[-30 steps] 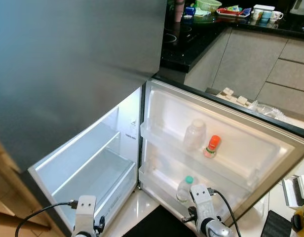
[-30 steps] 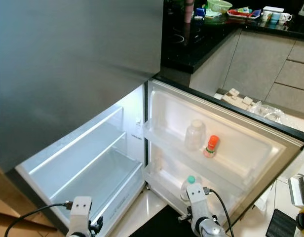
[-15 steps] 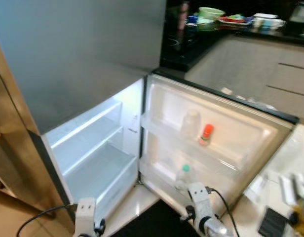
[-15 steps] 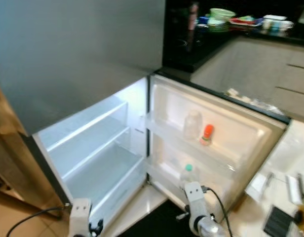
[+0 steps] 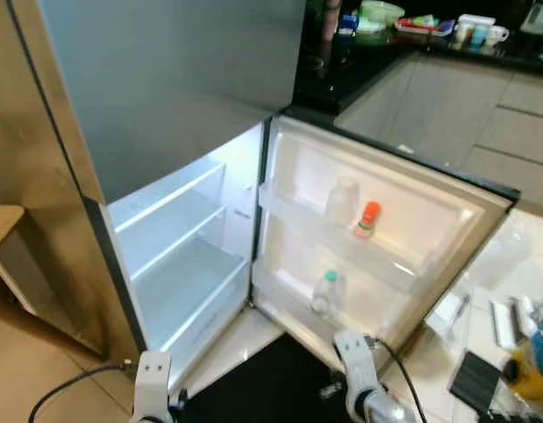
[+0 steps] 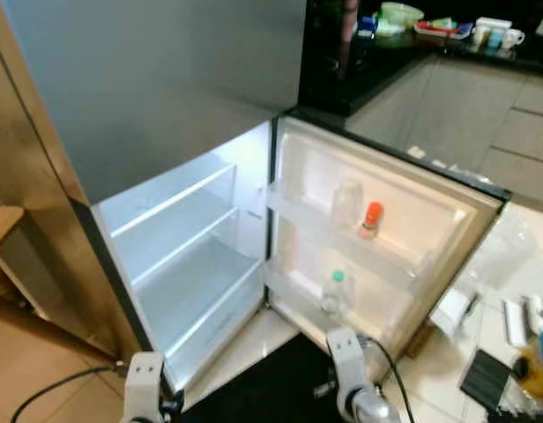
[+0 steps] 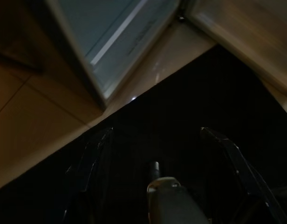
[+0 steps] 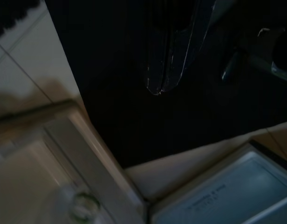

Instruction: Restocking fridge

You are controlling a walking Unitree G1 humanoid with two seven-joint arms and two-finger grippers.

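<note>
A household robot is standing before an open fridge (image 5: 166, 115), both arms hanging low and idle at the foot of the head view. At 9 o'clock a wooden panel (image 5: 42, 176) is flanking the steel cabinet. Moving right, the lit compartment (image 5: 179, 264) is showing bare white shelves, which suggests the restocking is barely under way. At about 7 o'clock the left gripper (image 7: 157, 154) is hanging over a dark floor mat (image 7: 190, 102), its jaws spread wide and holding nothing.

Right of centre, the fridge door (image 5: 386, 238) is standing wide open. Its upper rack is carrying a clear jar (image 5: 341, 202) and, just beside it, an orange-capped bottle (image 5: 368, 218); the lower rack is holding a green-capped bottle (image 5: 325, 292). All three are sitting upright behind the rack rails, likely so they stay put when the door swings.

At about 5 o'clock the right arm (image 5: 360, 388) is hanging near the door's lower edge; whether its jaws are spread or pressed together cannot be told from the dark wrist view.

At 4 o'clock, loose items (image 5: 509, 344) are lying on the pale floor, probably goods waiting to be stocked, though too blurred to identify. At 1 o'clock the dark worktop (image 5: 360, 62) is carrying cups and dishes (image 5: 470, 28).
</note>
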